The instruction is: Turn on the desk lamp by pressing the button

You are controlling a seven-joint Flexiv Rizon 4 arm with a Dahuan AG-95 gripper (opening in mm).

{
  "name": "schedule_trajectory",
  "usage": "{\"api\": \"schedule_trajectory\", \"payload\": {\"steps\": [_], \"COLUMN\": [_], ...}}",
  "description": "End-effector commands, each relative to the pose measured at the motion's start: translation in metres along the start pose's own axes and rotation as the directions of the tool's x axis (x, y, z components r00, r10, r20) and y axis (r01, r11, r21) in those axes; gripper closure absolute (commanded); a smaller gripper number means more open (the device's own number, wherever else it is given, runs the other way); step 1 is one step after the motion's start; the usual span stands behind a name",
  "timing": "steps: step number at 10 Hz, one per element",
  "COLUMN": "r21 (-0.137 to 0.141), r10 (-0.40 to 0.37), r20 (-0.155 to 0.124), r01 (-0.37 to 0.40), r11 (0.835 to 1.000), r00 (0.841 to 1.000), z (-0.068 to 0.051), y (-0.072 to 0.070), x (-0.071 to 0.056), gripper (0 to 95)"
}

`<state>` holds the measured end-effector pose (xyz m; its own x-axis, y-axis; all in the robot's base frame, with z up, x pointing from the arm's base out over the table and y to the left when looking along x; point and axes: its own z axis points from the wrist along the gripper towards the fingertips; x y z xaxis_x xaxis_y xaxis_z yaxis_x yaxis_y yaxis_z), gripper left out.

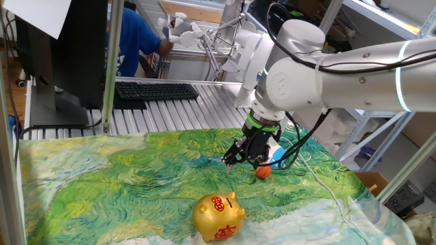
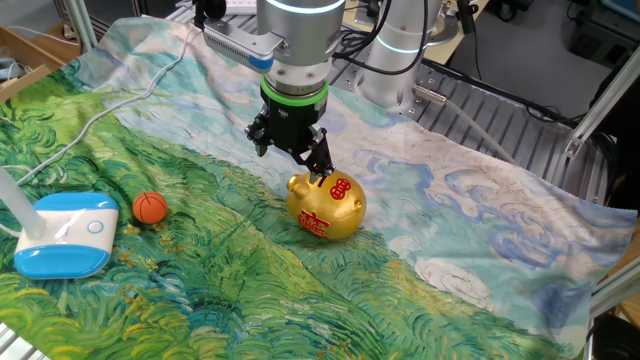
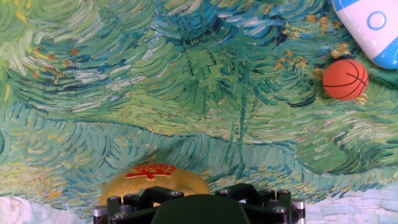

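Observation:
The desk lamp's white-and-light-blue base (image 2: 65, 235) lies at the left of the painted cloth, with a round button (image 2: 97, 226) on top and a white stem (image 2: 15, 205) rising from it. Its corner shows at the top right of the hand view (image 3: 370, 28), and it is partly hidden behind my arm in one fixed view (image 1: 278, 155). My gripper (image 2: 292, 160) hangs above the cloth beside the gold piggy bank, well apart from the lamp. One fixed view shows its fingertips clearly.
The gold piggy bank (image 2: 325, 205) stands just under and beside my gripper. A small orange ball (image 2: 150, 207) lies between the gripper and the lamp. The lamp's thin white cord (image 2: 100, 115) runs across the cloth to the far edge.

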<state>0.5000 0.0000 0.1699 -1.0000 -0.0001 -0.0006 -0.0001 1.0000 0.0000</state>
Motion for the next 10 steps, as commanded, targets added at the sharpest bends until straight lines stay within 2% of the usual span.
{"api": "schedule_trajectory", "payload": {"steps": [1,10], "r21": [-0.005,-0.01], "r10": [0.473,0.473], "r20": [-0.149,-0.152], "r01": [-0.479,-0.48], "r11": [0.878,0.877], "r00": [0.868,0.868], "z": [0.0,0.0002], "y": [0.0,0.0001], "x": [0.0,-0.0001], "gripper": [95.0,95.0]}}
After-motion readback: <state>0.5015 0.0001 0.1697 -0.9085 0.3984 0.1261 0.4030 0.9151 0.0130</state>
